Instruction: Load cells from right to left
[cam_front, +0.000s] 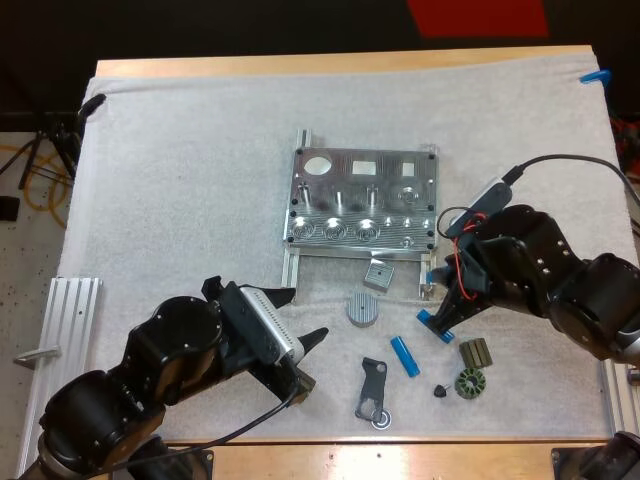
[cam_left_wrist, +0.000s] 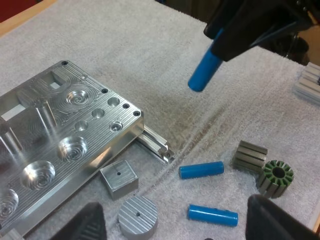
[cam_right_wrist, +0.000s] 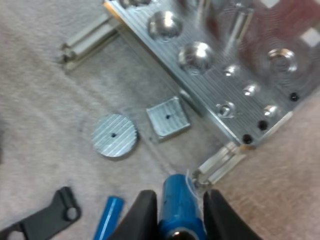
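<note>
The white mat (cam_front: 180, 180) is covering the desk (cam_front: 340, 64), and the left arm is hiding the mat's near left part. The metal fixture (cam_front: 362, 200) is lying mid-mat, showing round pockets and square cut-outs. The left end effector (cam_front: 312, 360) is hanging over the mat's near part, its fingers standing apart and clear of everything. The right end effector (cam_front: 440, 322) is clamping a bright blue cylinder (cam_right_wrist: 179, 207) just off the fixture's near right corner, and its fingers are covering the upper part of that smooth, round-ended piece. A black bracket (cam_front: 373, 392), a grooved disc (cam_front: 363, 309) and a square block (cam_front: 378, 274) are lying nearby. Two loose blue cylinders (cam_left_wrist: 201, 170) are lying beside a green-toothed ring (cam_left_wrist: 275, 177).
</note>
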